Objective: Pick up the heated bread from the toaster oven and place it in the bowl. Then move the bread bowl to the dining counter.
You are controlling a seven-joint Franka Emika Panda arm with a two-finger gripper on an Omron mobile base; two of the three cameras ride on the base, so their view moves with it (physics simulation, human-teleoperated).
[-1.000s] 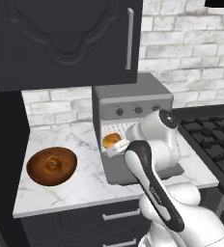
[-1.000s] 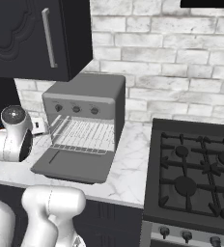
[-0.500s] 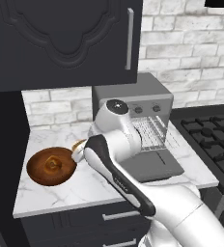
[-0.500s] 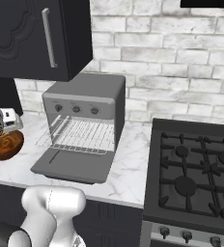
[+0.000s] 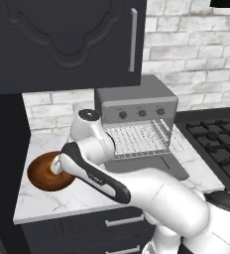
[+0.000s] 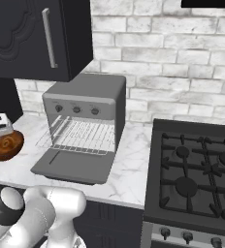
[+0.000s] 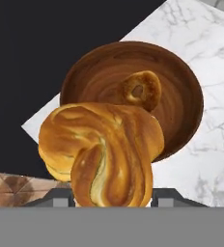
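Up close, the hand view shows the gripper (image 7: pixel 112 198) clenched on the heated bread (image 7: pixel 102 152) above the bowl (image 7: pixel 176 87), which already holds a smaller pastry (image 7: pixel 140 90); from the left base view, the bowl (image 5: pixel 40 176) sits near the counter's (image 5: pixel 47 198) left edge

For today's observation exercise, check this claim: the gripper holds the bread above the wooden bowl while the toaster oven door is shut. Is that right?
One detail is wrong: the toaster oven door is open, dropped down flat, as the right base view shows. The rest stands: the gripper holds the bread above the wooden bowl.
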